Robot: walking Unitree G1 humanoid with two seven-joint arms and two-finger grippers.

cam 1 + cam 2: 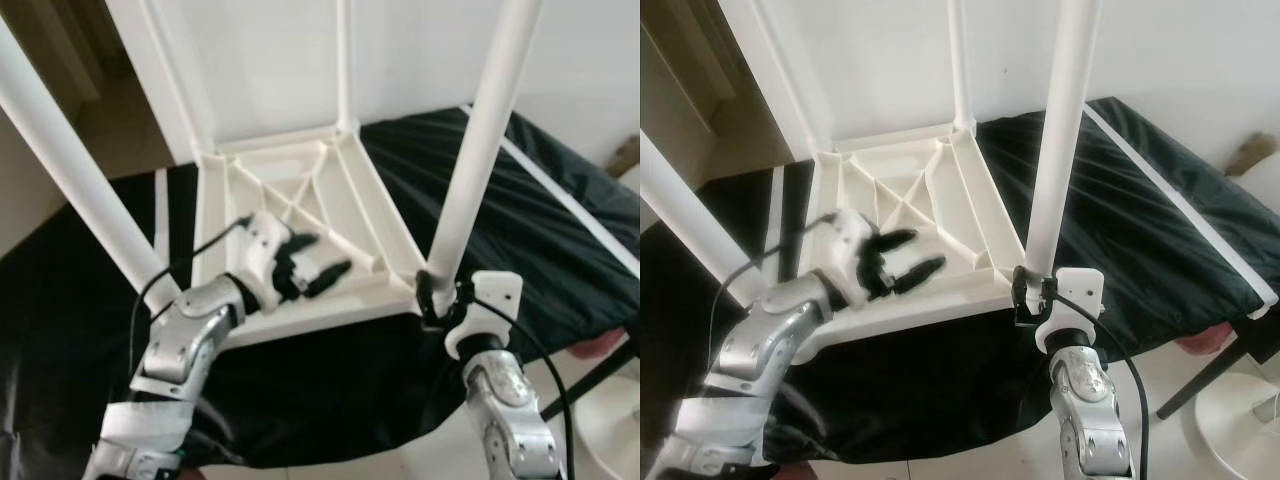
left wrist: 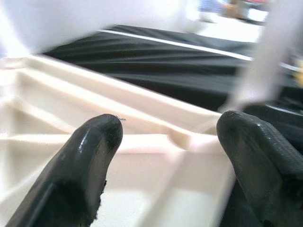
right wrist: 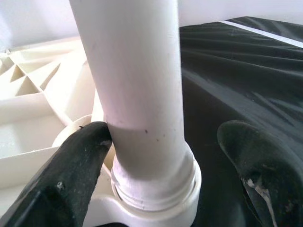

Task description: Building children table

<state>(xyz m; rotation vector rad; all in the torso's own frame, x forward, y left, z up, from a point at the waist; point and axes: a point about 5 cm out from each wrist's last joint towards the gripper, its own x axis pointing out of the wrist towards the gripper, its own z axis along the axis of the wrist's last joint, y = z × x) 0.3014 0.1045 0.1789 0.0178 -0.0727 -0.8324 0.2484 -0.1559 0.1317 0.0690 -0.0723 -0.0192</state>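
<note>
The right pincer (image 1: 437,296) sat wide around the table leg (image 1: 478,150) at its socket. The left pincer (image 1: 318,262) hovered wide over the upside-down table top (image 1: 335,195). I think the leg was being fitted, so next it needs gripping and twisting tight.

Smooth plastic table (image 1: 300,215) (glossy black sheet (image 1: 560,230))

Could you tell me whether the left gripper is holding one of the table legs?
No, the left gripper hangs open over the ribbed underside of the tabletop, gripping nothing; it is the right gripper that brackets a leg.
</note>
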